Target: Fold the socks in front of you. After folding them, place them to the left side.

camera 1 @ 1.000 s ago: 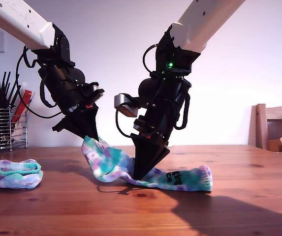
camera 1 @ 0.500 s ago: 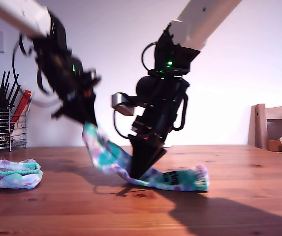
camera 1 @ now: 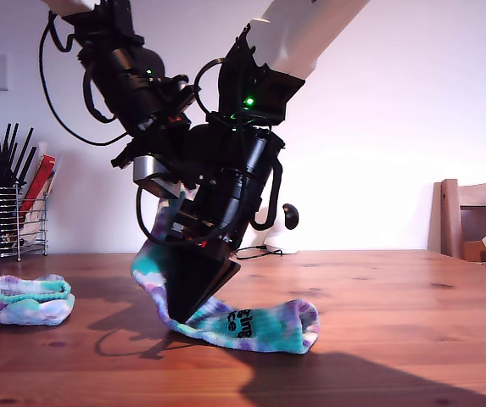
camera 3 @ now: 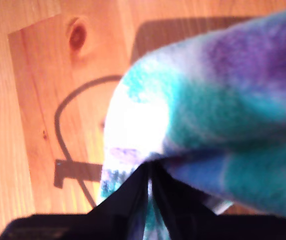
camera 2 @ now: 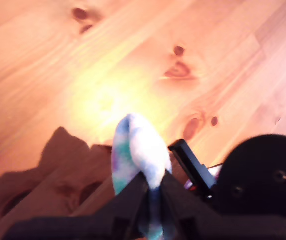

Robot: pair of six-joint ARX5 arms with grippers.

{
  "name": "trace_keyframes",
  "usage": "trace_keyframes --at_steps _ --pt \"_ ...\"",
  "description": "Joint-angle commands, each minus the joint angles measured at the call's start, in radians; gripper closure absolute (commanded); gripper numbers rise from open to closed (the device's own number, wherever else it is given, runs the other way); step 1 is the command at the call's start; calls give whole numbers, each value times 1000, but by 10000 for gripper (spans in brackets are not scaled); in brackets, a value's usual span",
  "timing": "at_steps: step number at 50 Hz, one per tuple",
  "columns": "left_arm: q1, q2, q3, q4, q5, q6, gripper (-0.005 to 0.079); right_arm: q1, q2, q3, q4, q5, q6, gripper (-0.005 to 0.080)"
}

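My second arm has swung toward the exterior view's left since a second ago, and the loose sock (camera 1: 251, 322) has been dragged along with it, its lettered end now lying nearer the middle of the counter (camera 1: 395, 297).

From the exterior view, my second gripper (camera 1: 192, 297) points down at the counter with its jaws on the sock where the fabric bends. From that bend one part of the sock rises up and to the left behind the black arm bodies, and the other part lies flat to the right, black lettering up, its end curled open a little. My first arm (camera 1: 132, 76) comes down from the upper left and crosses behind my second arm, so its jaws are hidden here. The folded sock (camera 1: 29, 298) sits as a rolled bundle on the counter at the far left, well apart from the loose one. A wire rack of dark utensils (camera 1: 5, 212) stands behind it, and a wooden chair (camera 1: 476, 220) shows at the right edge.

From the first wrist view, my first gripper (camera 2: 152, 192) has its jaws pressed together on the sock's end, a white, teal and purple tip poking out past them, held above the counter. A black part of the other arm sits just beside.

From the second wrist view, my second gripper (camera 3: 150, 175) is pinching a fold of teal and purple fabric, which fills much of the picture.
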Motion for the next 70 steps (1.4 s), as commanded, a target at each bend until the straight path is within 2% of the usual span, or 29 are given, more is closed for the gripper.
trace_keyframes --at_steps 1,16,31,44,70 --pt "2 2 6 9 -7 -6 762 -3 10 -36 -6 -1 5 765" --pt "6 -53 6 9 -24 -11 762 -44 8 -36 55 23 24 765" --pt "6 -82 6 9 -36 -16 762 -50 8 -32 136 143 65 765" --pt "-3 -82 6 9 -35 -21 762 -50 -13 -31 195 164 107 765" --pt "-12 -82 6 10 -42 -21 762 -49 -102 -30 140 163 128 765"
